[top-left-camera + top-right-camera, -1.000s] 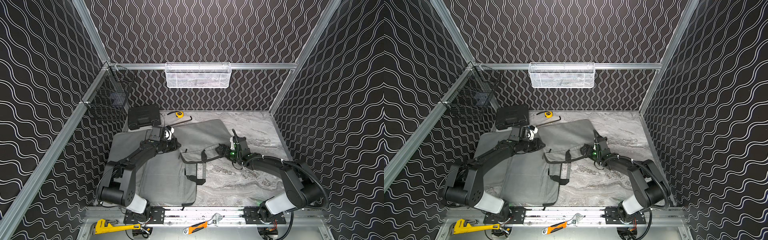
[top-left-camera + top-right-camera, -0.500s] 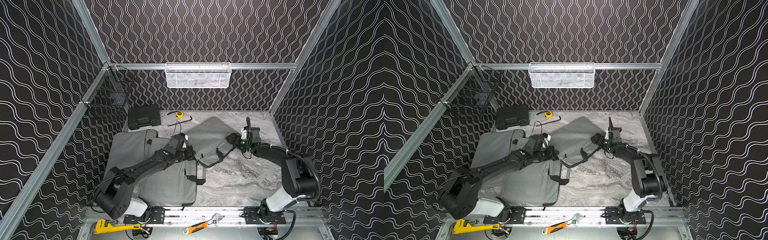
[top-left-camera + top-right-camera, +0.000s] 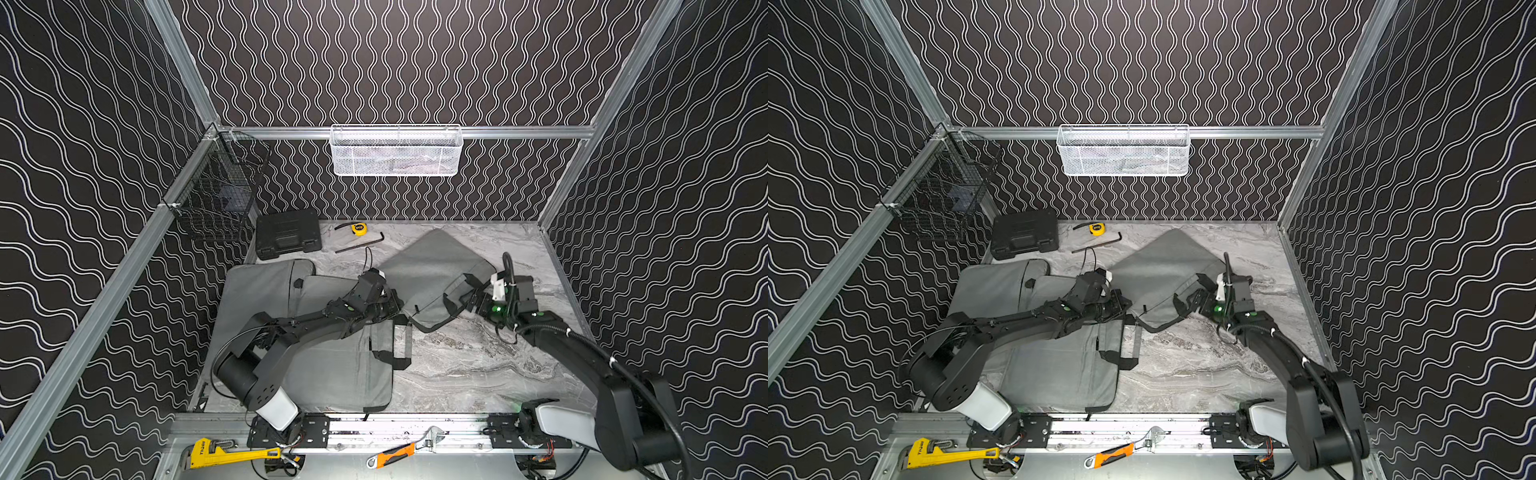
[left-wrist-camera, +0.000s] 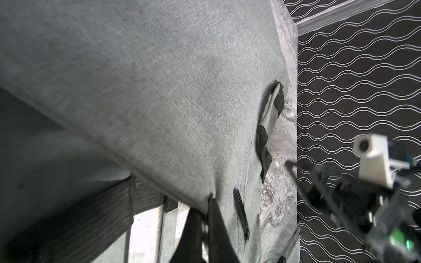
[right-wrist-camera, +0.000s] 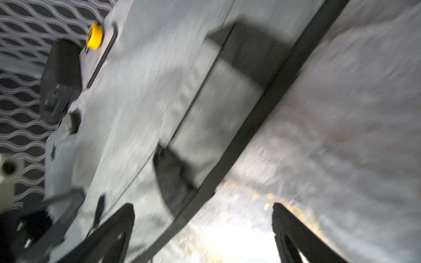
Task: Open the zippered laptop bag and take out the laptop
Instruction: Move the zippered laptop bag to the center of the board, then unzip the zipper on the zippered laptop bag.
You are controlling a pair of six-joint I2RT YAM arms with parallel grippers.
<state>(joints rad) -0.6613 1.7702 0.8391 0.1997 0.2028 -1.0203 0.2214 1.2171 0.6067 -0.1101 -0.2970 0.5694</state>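
Left gripper (image 3: 394,308): clenched, pinching the grey edge of the flap (image 3: 432,266). The cloth puckers at the fingertips (image 4: 213,218) in the left wrist view. A second ago it sat at the bag's back edge beside the black case (image 3: 287,239); now it lies at mid-table, where the flap meets the bag body.

Right gripper (image 3: 473,300): released, jaws wide, holding nothing. The black strap (image 5: 262,108) runs between its fingers in the right wrist view. Half a second ago it reached farther back; now it is at the flap's right corner.

Laptop bag (image 3: 332,374): grey, flat on the left half of the table (image 3: 478,374).

- Flap: a second ago squared along the back, now skewed into a diamond with one corner toward the back wall. It is lifted at the pinch.
- Edges: the bag's left side runs along the left wall's base. Its near edge stops just short of the front rail (image 3: 415,428).
- Open room: bare marble in the front right quarter, between the bag's right edge and the right arm. A narrow strip behind the flap holds the tape measure (image 3: 359,228) and the hex key (image 3: 361,246).
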